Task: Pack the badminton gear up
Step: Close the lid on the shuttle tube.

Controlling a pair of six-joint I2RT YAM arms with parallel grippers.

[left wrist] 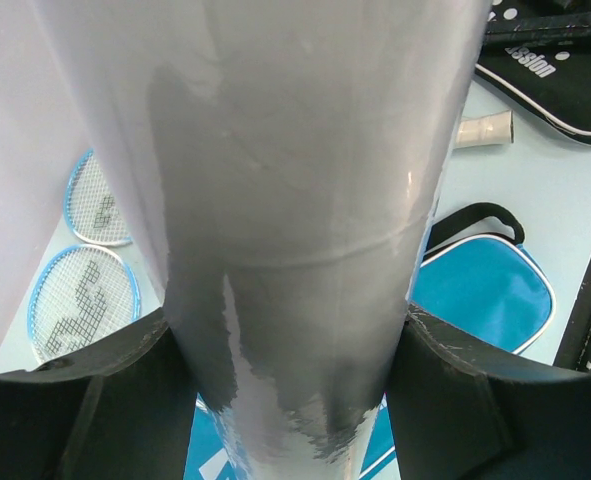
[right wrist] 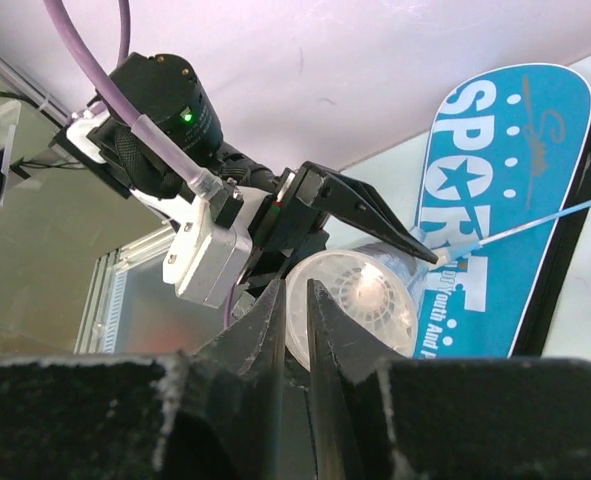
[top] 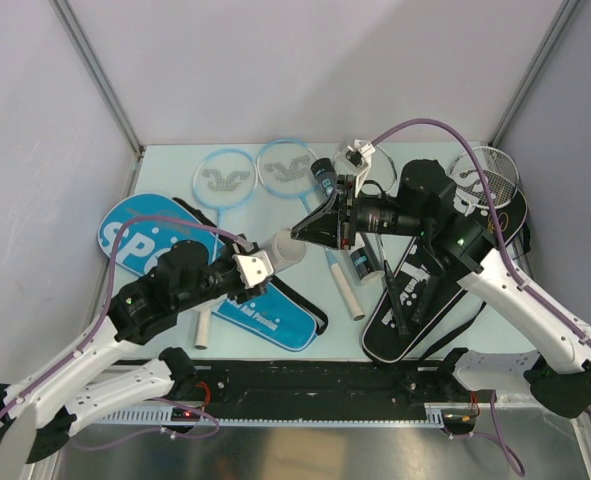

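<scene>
My left gripper [top: 265,262] [left wrist: 295,400] is shut on a translucent white tube [top: 287,250] [left wrist: 295,200], held above the table with its open mouth toward the right arm. In the right wrist view the tube's mouth [right wrist: 350,300] shows a white feather shuttlecock [right wrist: 370,290] inside. My right gripper [top: 303,228] [right wrist: 293,290] sits just in front of that mouth, jaws a narrow gap apart with nothing between them. Two light-blue rackets [top: 221,178] [top: 286,165] lie at the back. A silver racket [top: 487,168] rests on the black cover [top: 415,300]. The blue SPORT cover [top: 140,235] [right wrist: 495,180] lies under the left arm.
The white handle of a light-blue racket lies on the table between the covers, and another white piece [top: 201,328] lies near the front left. A long black tube lies partly hidden under the right gripper. Grey walls close in the back and both sides.
</scene>
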